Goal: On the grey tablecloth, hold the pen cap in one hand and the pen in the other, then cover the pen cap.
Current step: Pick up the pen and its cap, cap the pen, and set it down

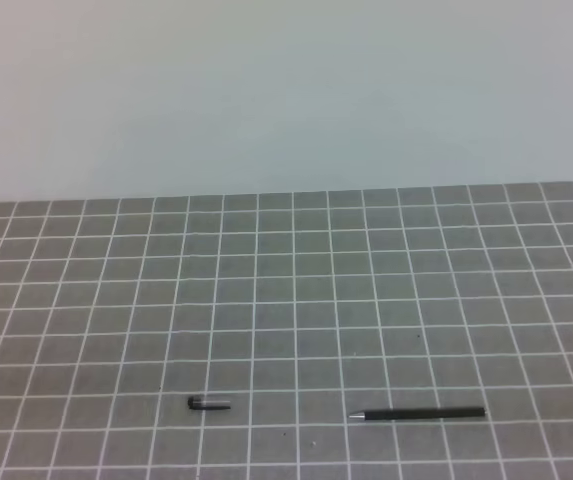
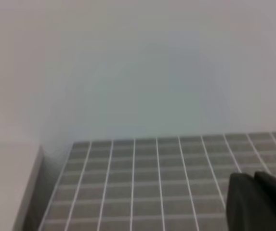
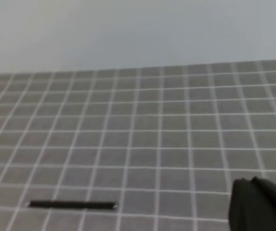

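Item one, the grey tablecloth: flat, gridded in thin white lines, its far edge running straight across the high view against a plain pale wall; its left edge showed in my left wrist view beside a pale ledge, with the far left corner there. Item two, the pen cap: a short dark tube lying flat near the cloth's near edge, left of centre, lengthwise along a grid row. Item three, the pen: slim and black, lying flat near the same near edge, right of centre, its silvery tip pointing left toward the cap; the two were well apart, with several bare squares between them. The pen also lay low and left in my right wrist view. All the cloth from those two back to the far edge was bare grid. My left gripper and my right gripper each showed as a dark tip, pressed together, pinching nothing. No brand, label or writing could be read anywhere.
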{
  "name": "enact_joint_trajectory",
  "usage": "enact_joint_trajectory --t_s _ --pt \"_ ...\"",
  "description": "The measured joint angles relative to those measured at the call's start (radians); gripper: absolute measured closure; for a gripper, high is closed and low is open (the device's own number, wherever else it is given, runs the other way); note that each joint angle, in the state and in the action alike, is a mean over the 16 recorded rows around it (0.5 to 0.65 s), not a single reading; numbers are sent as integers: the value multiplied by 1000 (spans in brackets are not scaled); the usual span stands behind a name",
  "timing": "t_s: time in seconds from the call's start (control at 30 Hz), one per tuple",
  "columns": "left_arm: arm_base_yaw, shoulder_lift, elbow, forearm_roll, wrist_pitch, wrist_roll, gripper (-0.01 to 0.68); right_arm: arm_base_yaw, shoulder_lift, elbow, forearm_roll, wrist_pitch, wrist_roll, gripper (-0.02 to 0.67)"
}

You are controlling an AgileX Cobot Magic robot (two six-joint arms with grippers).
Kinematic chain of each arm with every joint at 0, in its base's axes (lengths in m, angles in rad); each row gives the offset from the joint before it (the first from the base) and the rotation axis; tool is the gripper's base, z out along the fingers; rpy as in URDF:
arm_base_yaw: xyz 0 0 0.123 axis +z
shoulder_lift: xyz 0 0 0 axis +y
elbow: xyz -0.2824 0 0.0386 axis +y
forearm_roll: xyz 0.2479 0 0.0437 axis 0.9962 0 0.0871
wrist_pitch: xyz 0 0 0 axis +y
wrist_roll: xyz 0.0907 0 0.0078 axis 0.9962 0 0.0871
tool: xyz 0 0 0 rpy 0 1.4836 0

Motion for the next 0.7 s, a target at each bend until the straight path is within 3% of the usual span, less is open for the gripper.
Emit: enact_joint_trajectory --t_s 0.43,0.7 --pt "-25 226 -61 -102 113 12 675 0 474 -265 414 314 -639 651" --pt "-27 251 -80 -142 169 26 675 15 837 -466 519 478 -857 650"
